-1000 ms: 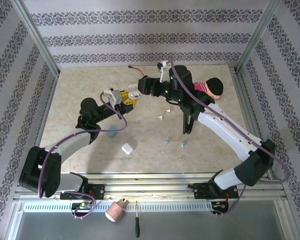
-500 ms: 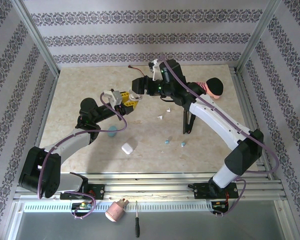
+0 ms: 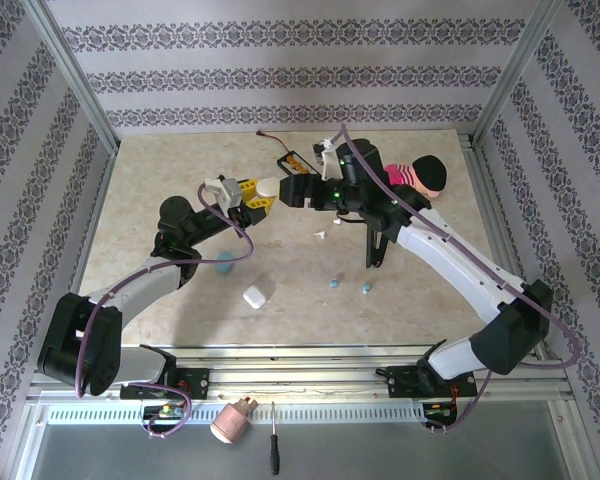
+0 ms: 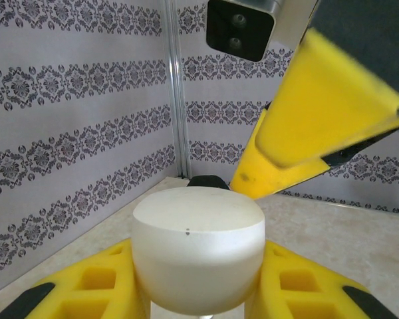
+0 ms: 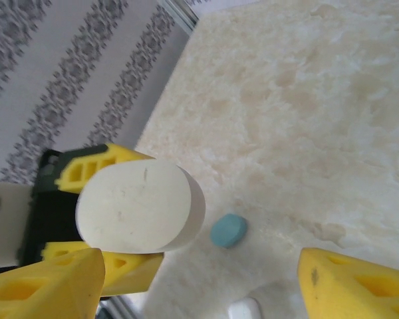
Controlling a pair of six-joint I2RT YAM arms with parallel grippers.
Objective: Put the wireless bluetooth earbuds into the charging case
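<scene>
A closed white charging case (image 4: 198,252) is clamped between the yellow fingers of my left gripper (image 4: 198,296), held up above the table (image 3: 160,180). In the top view this case (image 3: 268,186) sits at the tip of the left gripper (image 3: 254,196). My right gripper (image 3: 288,180) faces it, open. In the right wrist view the case (image 5: 136,206) lies just above the left finger of the right gripper (image 5: 199,289), with nothing between the fingers. Two white earbuds (image 3: 321,235) and two light blue earbuds (image 3: 333,284) lie on the table.
A light blue case (image 3: 225,263) and a second white case (image 3: 255,296) lie near the left arm. A pink and black object (image 3: 421,176) sits at the back right. A screwdriver (image 3: 272,455) and a pink item (image 3: 232,421) lie on the front rail.
The right arm's wrist has swung and dropped, bringing its open gripper down level with the held case. The left arm has not moved, but its case, open before, is now closed.
</scene>
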